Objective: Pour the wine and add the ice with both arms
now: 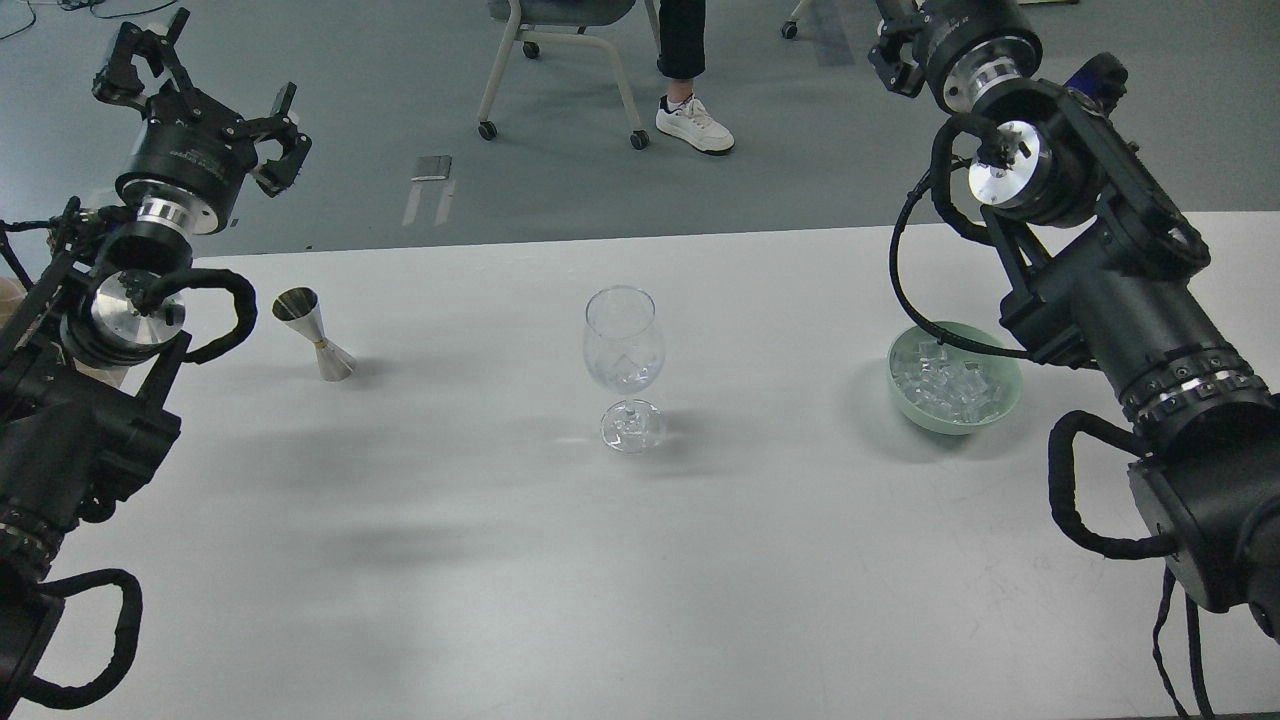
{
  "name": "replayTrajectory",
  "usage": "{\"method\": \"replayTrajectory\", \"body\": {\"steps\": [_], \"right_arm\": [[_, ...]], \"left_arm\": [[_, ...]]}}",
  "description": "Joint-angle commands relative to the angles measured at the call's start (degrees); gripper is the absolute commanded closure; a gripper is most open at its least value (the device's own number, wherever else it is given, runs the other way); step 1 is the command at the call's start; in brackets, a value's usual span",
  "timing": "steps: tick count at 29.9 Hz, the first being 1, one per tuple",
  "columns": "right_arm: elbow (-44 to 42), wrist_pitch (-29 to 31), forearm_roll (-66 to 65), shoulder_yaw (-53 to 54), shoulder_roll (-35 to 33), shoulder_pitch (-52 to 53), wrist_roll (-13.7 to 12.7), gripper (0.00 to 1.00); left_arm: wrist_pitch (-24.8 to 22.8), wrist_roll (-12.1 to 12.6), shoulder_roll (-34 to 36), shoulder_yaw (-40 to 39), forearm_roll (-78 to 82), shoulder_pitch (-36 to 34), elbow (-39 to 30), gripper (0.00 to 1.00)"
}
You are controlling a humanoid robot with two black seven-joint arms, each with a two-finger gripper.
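Observation:
A clear wine glass (pixel 622 345) stands upright at the table's centre, with a few ice lumps (pixel 628 368) low in its bowl. Any wine in it is too faint to make out. More ice (pixel 945 385) fills a pale green bowl (pixel 1008 392) to the right. A steel jigger (pixel 315 335) stands to the left. My left gripper (pixel 205 92) is open and empty, raised beyond the table's far left edge. My right gripper (pixel 898 45) is raised at the top right, cut off by the view's edge, well behind and above the bowl.
The white table (pixel 480 520) spans the view. My right forearm (pixel 1120 300) hangs over the bowl's right side, with a black cable looping by its rim. A chair (pixel 560 50) and a person's leg (pixel 690 90) stand on the floor beyond the table.

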Motion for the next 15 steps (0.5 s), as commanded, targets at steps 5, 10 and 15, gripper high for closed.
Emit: {"method": "replayTrajectory", "body": {"steps": [5,10,15], "right_arm": [[1.28,1.52,0.07,-0.38,-0.01,-1.44,-0.04,0.00],[1.02,2.84,0.07,-0.29,-0.01,-2.06,-0.04,0.00],[1.20,2.92,0.07,0.06,-0.01,-2.06,-0.04,0.00]], "left_arm": [[0.42,-0.56,0.84,0.67,1.82,-0.76,0.06,0.02],[2.62,-0.65,0.58,1.81,5.59,-1.46,0.23,0.03],[2.70,-0.65,0.57,1.72,5.60,-2.16,0.32,0.03]]}}
